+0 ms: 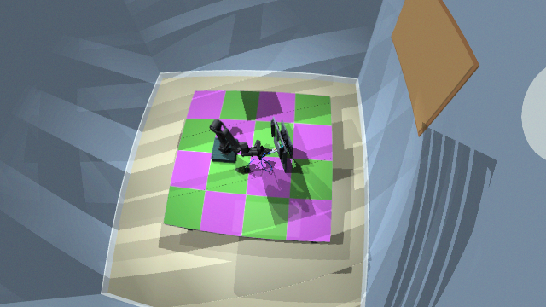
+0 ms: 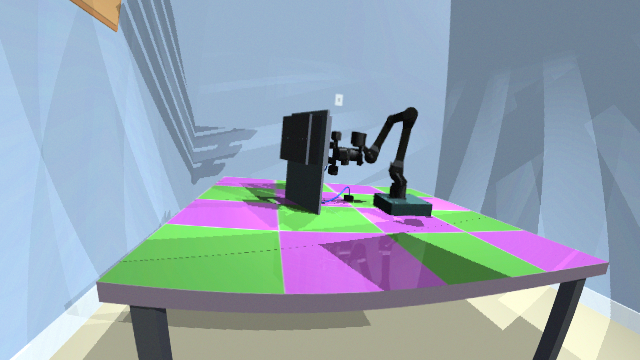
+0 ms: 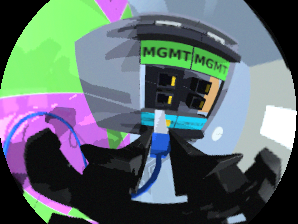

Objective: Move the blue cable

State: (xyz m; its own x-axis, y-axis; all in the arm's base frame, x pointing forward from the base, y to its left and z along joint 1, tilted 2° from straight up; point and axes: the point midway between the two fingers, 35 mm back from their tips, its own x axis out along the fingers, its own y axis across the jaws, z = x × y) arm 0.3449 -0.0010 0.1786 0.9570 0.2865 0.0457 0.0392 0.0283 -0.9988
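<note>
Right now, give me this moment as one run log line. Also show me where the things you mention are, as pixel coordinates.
gripper (image 1: 270, 152) (image 3: 160, 131): shut on blue plug (image 3: 160, 144) | MGMT labels (image 3: 166, 53): above ports (image 3: 165, 80) | plug seating: cannot tell

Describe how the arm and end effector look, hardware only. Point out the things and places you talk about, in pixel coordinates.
The arm (image 1: 228, 138) (image 2: 404, 140) is matte black, with slim straight links and rounded joints, on a dark teal square base (image 1: 217, 157) (image 2: 420, 209). The end effector (image 1: 270, 152) (image 3: 160, 131) is black too, with two angular fingers tapering toward the tips. No sleeve or markings are visible on either.
</note>
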